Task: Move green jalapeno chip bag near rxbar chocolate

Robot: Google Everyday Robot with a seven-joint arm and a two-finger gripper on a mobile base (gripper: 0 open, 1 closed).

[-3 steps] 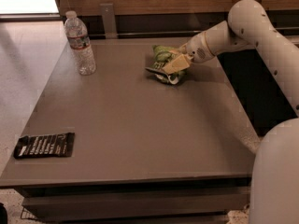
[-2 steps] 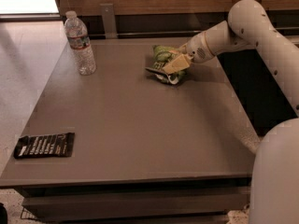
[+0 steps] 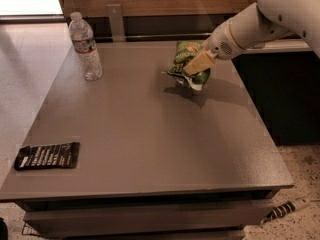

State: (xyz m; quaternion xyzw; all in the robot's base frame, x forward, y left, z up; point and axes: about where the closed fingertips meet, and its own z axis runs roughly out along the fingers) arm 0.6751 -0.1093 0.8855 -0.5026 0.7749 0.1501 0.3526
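The gripper [image 3: 190,69] has its fingers [image 3: 200,61] pinched on the chip bag [image 3: 186,51] over the desk's [image 3: 150,134] far side. The rxbar [image 3: 47,155] lies well apart from the fingers, near-left; a bottle [image 3: 86,46] stands to their left.

Pincer [image 3: 198,64] holds bag [image 3: 186,50] back right, rxbar [image 3: 47,155] front left.

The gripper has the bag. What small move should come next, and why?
Probably carry the green jalapeno chip bag, clamped in the gripper above the far right of the table, toward the near-left corner: the rxbar chocolate lies there, far from the bag.
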